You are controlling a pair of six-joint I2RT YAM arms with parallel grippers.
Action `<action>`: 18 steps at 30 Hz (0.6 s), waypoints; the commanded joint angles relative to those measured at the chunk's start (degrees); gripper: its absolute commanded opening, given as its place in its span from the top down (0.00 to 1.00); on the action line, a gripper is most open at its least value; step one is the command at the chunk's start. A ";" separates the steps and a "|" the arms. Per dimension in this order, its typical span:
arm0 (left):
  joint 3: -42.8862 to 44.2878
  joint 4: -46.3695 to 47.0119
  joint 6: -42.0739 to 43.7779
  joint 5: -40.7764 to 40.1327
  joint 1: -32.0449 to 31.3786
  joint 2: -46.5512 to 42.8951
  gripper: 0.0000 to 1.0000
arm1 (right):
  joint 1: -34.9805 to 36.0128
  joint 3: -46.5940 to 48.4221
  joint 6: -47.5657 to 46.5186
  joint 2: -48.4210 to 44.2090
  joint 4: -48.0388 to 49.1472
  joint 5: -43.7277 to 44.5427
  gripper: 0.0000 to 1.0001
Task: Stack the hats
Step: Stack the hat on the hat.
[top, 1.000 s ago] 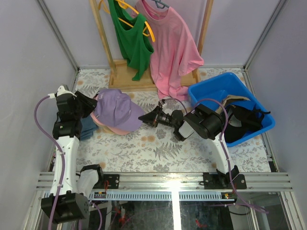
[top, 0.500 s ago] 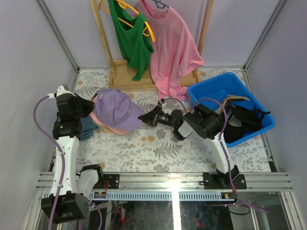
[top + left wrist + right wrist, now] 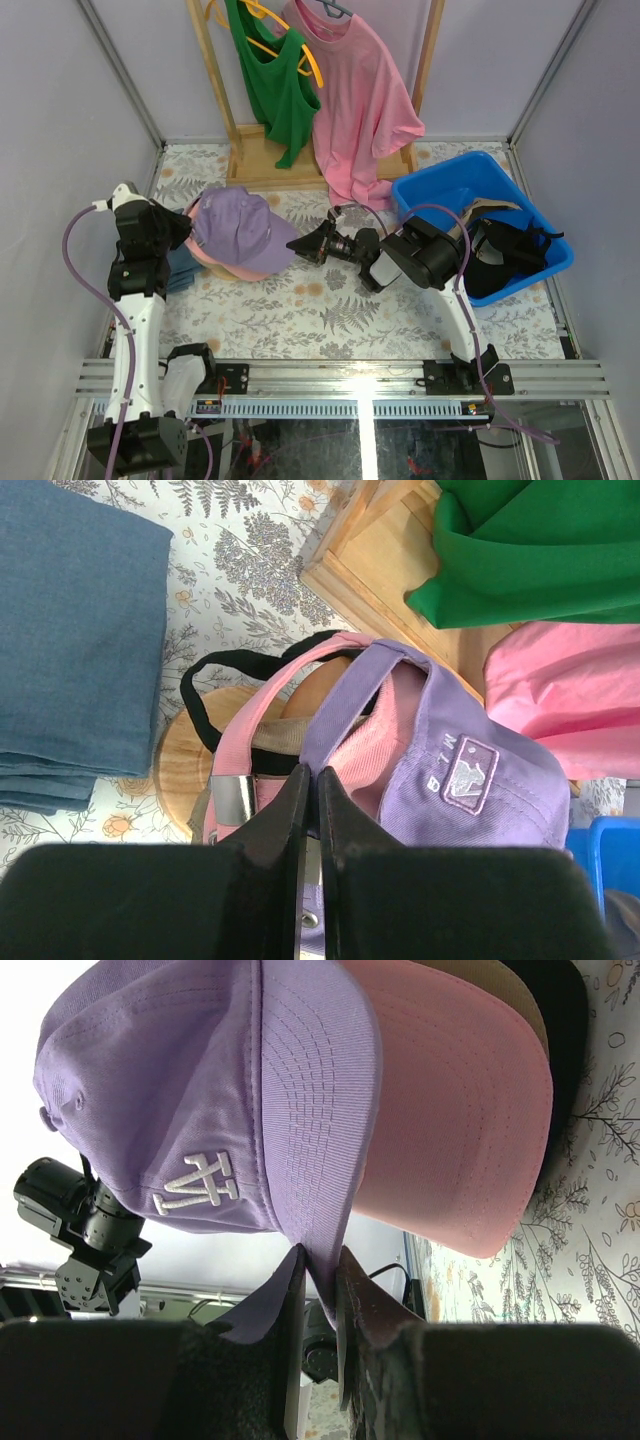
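Lavender cap (image 3: 240,228) hides most of pink cap (image 3: 450,1110); black cap (image 3: 565,1040) mere sliver.

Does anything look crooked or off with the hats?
The lavender fabric baseball cap sits twisted on the pile: its brim swings off to one side of the pink fabric cap beneath. The left end effector and right end effector both pinch it.

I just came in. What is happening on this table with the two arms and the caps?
The two arms are stacking caps. The right gripper pinches the brim of the lavender cap, which sits on top of a pink cap, a tan cap and a black cap. The left gripper is shut at the lavender cap's rear strap. A second black cap waits in the blue bin.
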 commanded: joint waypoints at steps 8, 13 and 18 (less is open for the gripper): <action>-2.93 -1.70 3.26 -7.21 0.61 -1.55 1.00 | -0.50 -0.74 -1.56 2.46 0.30 0.10 0.92; -4.55 -1.72 3.21 -7.22 0.60 -1.55 1.00 | -0.22 -1.18 -2.14 3.60 -1.00 0.58 0.94; -5.15 -2.07 3.34 -7.58 0.62 -1.28 1.00 | 0.48 -1.00 -3.97 3.44 -5.15 1.28 0.97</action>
